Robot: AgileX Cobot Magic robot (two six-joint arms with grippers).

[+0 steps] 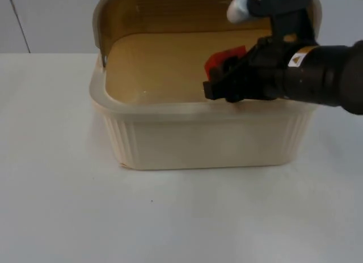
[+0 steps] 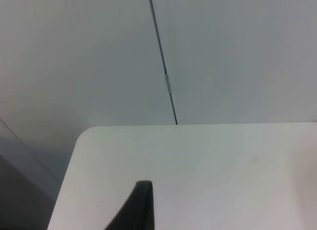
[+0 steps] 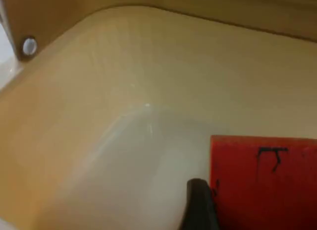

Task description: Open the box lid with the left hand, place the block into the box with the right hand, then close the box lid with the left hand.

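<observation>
Top view: the cream box (image 1: 198, 141) sits mid-frame with its lid (image 1: 164, 11) swung up at the back, so the opening step looks done. The right gripper (image 1: 224, 81) reaches in from the right edge of the frame, over the box's front rim, and pinches the red block (image 1: 222, 59) between its fingers. The block sits just up and left of the black fingers, over the right half of the cavity and above the floor; I judge it has not yet been set down.

The right wrist view looks down into the box: the block (image 3: 257, 185) lies hard against one black fingertip (image 3: 198, 205), with bare cream floor (image 3: 124, 165) spreading beyond it toward the rounded far corner. That is the relation that matters, since the drop spot is straight below the jaws and free of the walls. The block's long axis cannot be made out.

The left wrist view shows one fingertip (image 2: 136, 207) above the white table (image 2: 223, 160) near its corner, facing the grey wall (image 2: 99, 56). This arm waits, well apart from the box; whether its jaws are spread or pressed together I cannot tell. For the next move the right arm is plainly the nearer.
</observation>
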